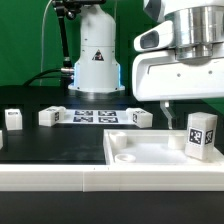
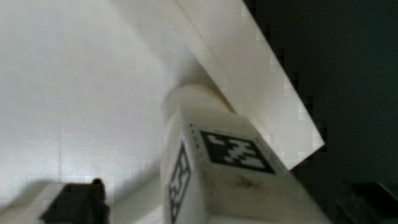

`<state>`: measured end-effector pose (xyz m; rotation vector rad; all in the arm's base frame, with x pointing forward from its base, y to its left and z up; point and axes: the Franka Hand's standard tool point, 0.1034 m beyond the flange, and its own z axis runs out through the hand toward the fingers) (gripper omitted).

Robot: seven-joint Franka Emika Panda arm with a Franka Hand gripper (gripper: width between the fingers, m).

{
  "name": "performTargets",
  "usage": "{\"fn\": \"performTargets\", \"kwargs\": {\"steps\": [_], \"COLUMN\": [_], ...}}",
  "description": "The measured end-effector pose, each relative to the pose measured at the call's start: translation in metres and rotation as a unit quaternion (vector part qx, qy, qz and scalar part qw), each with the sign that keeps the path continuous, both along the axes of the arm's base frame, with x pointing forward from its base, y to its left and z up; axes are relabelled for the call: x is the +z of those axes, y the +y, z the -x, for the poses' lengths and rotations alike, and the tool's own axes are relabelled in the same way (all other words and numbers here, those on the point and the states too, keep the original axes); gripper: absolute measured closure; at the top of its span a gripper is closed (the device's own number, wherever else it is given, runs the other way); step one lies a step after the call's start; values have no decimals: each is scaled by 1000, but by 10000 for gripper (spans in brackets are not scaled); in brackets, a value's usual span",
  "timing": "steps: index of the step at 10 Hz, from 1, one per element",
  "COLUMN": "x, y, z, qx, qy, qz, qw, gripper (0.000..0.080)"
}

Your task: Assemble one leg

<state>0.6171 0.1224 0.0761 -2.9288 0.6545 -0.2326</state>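
Leg stands upright inside the rimmed white panel, below the pincer, spread wide, gripping nothing.

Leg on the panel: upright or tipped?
Upright. The leg stands on end on the panel, with its tag face vertical towards the exterior camera.

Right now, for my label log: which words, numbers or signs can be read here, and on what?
No words or numbers can be read.
Leg: black-and-white square tag, pattern only.
Marker board: square tags, pattern only.
Robot base: triangle sticker, too small to read.
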Motion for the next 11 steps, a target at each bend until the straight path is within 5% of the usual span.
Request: {"fn": "performTargets", "kwargs": {"steps": [5, 10, 11], "x": [4, 4, 4], "y": [5, 3, 3], "z": [-4, -4, -4], "qx": [268, 426, 420], "qy": [18, 7, 7], "qz": [68, 89, 87], "qw": [961, 900, 903], "gripper": [150, 150, 150]}}
